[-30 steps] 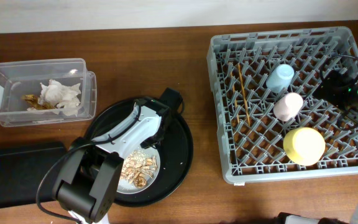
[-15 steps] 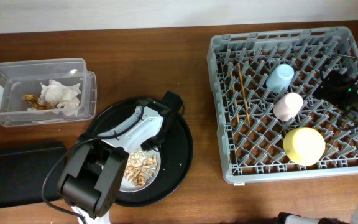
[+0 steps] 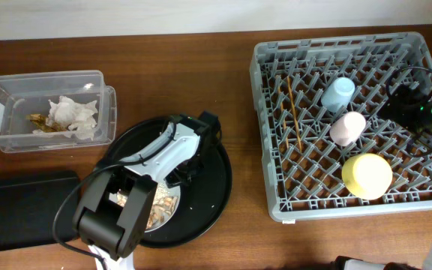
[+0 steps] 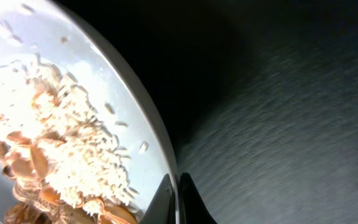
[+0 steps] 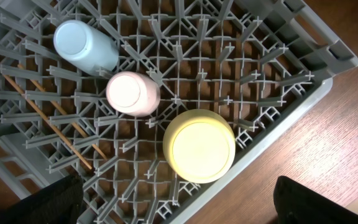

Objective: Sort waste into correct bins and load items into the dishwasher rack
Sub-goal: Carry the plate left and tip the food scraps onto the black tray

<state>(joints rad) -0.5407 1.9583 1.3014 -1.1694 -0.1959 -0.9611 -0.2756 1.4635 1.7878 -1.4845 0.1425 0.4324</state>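
My left gripper [image 4: 178, 186] is shut on the rim of the round grey-white plate [image 4: 104, 68], which carries a heap of pale food crumbs [image 4: 73, 155]. In the overhead view my left arm hides most of the plate [image 3: 160, 211] and its gripper [image 3: 175, 176]. The grey dishwasher rack [image 3: 265, 135] holds the wooden chopsticks [image 3: 294, 112], light-blue cup [image 3: 338, 93], pink cup [image 3: 348, 128] and upturned yellow bowl [image 3: 367, 175]. My right gripper [image 5: 179, 208] hangs open and empty above the rack's right side [image 5: 278, 56], over the bowl [image 5: 199, 145]. White tissues [image 3: 72, 114] lie in the clear box [image 3: 21, 90].
The plate sits on a large round black tray [image 3: 212, 180], seen as a dark surface in the left wrist view [image 4: 278, 112]. A shallow black rectangular tray [image 3: 21, 210] lies at the front left, below the clear box. Bare wood shows between the round tray and the rack.
My left gripper has drawn the plate a little toward the lower left on the round tray, and the arm now covers more of the crumbs. The right arm has not moved.
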